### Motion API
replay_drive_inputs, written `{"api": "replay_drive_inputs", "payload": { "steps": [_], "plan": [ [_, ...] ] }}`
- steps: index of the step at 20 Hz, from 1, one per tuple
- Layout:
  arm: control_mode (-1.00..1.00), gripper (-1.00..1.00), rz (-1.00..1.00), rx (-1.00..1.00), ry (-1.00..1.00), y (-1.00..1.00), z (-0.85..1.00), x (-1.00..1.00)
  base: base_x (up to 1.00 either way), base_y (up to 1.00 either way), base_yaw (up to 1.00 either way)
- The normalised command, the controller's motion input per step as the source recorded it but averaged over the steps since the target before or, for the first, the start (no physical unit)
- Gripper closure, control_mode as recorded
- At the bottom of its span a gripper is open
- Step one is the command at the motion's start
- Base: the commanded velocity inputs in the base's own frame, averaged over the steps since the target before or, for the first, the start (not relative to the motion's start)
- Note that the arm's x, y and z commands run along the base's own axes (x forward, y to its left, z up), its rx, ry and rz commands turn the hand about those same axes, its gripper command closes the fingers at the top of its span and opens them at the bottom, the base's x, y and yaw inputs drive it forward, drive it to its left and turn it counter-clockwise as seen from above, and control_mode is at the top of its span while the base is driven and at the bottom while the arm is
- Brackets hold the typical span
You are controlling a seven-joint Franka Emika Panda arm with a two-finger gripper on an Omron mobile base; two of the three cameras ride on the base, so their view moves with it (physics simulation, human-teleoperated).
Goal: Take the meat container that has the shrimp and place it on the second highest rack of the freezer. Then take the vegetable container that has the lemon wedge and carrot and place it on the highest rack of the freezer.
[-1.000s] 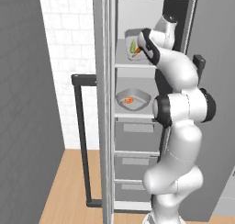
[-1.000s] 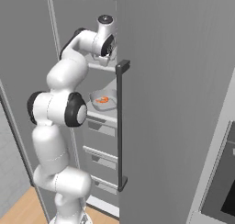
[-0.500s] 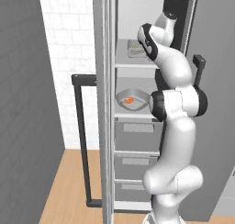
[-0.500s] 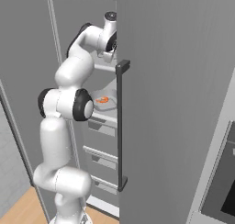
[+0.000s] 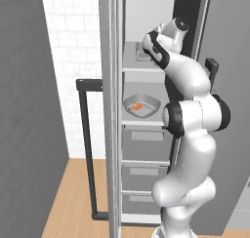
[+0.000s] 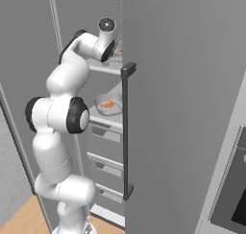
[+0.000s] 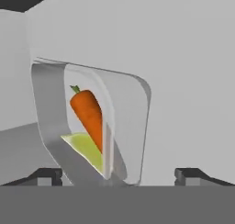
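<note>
The two dark fingers (image 7: 117, 175) stand wide apart and hold nothing. The clear grey vegetable container (image 7: 94, 122) with the orange carrot (image 7: 88, 115) and pale lemon wedge (image 7: 85, 147) sits on the highest rack (image 5: 141, 69) of the tall grey freezer (image 5: 113, 134). Risk: a finger may catch the container's rim during retreat and drag it off.

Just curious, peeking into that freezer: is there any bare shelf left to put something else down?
Yes: the second shelf is bare behind the shrimp tray. The top shelf is crowded: the vegetable container with carrot and lemon wedge, plus the open pincer.
</note>
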Motion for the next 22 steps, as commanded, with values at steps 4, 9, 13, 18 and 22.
{"api": "replay_drive_inputs", "payload": {
  "steps": [4, 9, 13, 18, 22],
  "plan": [
    [-1.0, -1.0, -0.18, 0.0, -0.19, 0.36, 0.11, -0.63, 0.0, 0.0, 0.0],
    [-1.0, -1.0, -0.16, 0.0, -0.16, 0.03, 0.54, -0.96, 0.0, 0.0, 0.0],
    [-1.0, -1.0, -0.04, 0.0, -0.04, -0.02, 0.66, -1.0, 0.0, 0.0, 0.0],
    [-1.0, -1.0, -0.03, 0.03, 0.0, -0.07, 0.6, -1.0, 0.0, 0.0, 0.0],
    [-1.0, -1.0, 0.0, 0.04, 0.0, -0.22, 0.44, -1.0, 0.0, 0.0, 0.0]
  ]
}}
